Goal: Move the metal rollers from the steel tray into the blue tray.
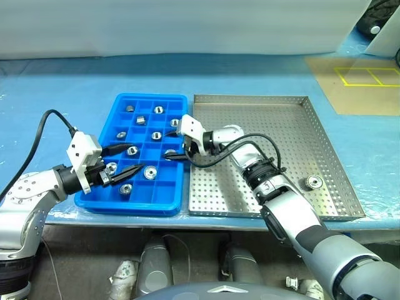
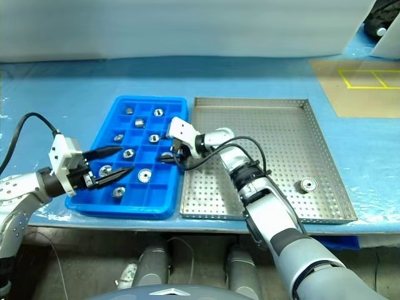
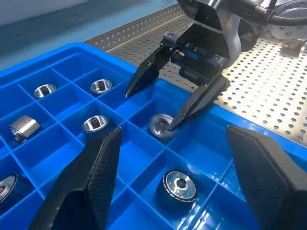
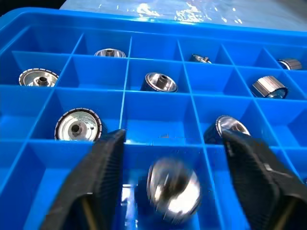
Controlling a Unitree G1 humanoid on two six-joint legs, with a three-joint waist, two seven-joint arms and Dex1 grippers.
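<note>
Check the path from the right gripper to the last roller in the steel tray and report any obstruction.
Nothing visible blocks it. The right gripper hangs open over the blue tray, a roller just under its fingertips. The remaining roller sits alone on the steel tray near its right rim, with only bare perforated floor between them.

A blue table covering point(image 1: 75, 94) spreads across the work surface, shiny and slightly wrinkled. At the far right corner lies a brown sheet of cardboard point(image 1: 350, 94) marked with yellow lines point(image 1: 365, 76) that form joined rectangles. A pale grey wall point(image 1: 187, 28) runs along the far edge of the table, and a black wheel point(image 1: 374, 19) shows at the upper right corner.
</note>
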